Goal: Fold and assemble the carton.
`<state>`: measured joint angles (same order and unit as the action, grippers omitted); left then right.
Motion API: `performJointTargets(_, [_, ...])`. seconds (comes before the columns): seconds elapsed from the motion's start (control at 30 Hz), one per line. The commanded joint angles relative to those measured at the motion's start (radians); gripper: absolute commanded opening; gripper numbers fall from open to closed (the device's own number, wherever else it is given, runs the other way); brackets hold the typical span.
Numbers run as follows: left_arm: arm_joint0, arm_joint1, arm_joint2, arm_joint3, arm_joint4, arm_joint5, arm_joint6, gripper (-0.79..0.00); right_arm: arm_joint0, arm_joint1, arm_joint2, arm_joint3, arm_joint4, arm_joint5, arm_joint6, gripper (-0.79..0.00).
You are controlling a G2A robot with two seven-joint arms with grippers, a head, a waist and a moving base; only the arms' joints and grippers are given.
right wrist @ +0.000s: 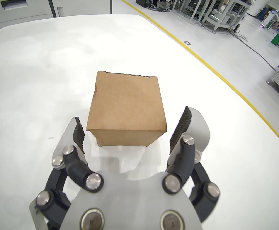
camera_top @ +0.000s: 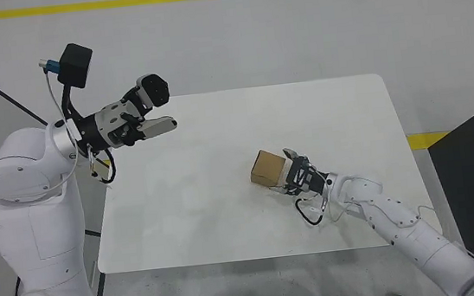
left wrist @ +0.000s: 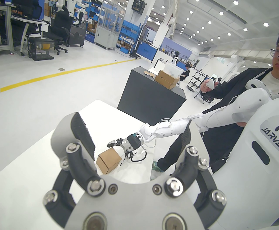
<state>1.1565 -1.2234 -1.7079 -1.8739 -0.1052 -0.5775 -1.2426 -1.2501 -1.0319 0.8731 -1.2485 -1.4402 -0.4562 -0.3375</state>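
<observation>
The carton [camera_top: 267,169] sits on the white table [camera_top: 218,132], near the middle, in front of your robot, and it already stands as a closed brown cube with its faces squared up. In the right wrist view the far top edge of the carton [right wrist: 126,109] shows a dark raw line of corrugated board and a small nick at one corner, so I'd judge a flap there is not fully tucked. The right gripper [camera_top: 296,175] is low, just beside the box on its right side. Its jaws are spread wider than the box and flank the near face with a gap on each side, touching nothing. The left gripper [camera_top: 158,127] hangs over the table's far left corner, well apart from the carton, with its jaws also spread and empty. The folding looks nearly done, and the step in hand seems to be a last check or press on the closing flap. For your next move, either close the right jaws squarely on the two side faces to steady the box, or bring the left gripper across to press that far edge flat. Go gently, because thin board like this will likely dent or slide on the smooth table.
</observation>
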Motion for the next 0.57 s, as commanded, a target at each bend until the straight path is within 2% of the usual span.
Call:
performJointTargets(0.0, [0.0,0.0,0.0,0.0,0.0,0.0,0.0,0.0,-0.023,0.01,0.027,-0.03,-0.001,-0.006,0.005,0.0])
performJointTargets(0.17, [0.0,0.0,0.0,0.0,0.0,0.0,0.0,0.0,-0.098,0.041,0.116,-0.126,0.003,-0.049,0.016,0.0])
performJointTargets(0.53, [0.0,0.0,0.0,0.0,0.0,0.0,0.0,0.0,-0.363,0.123,0.444,-0.369,0.072,-0.137,0.035,0.0])
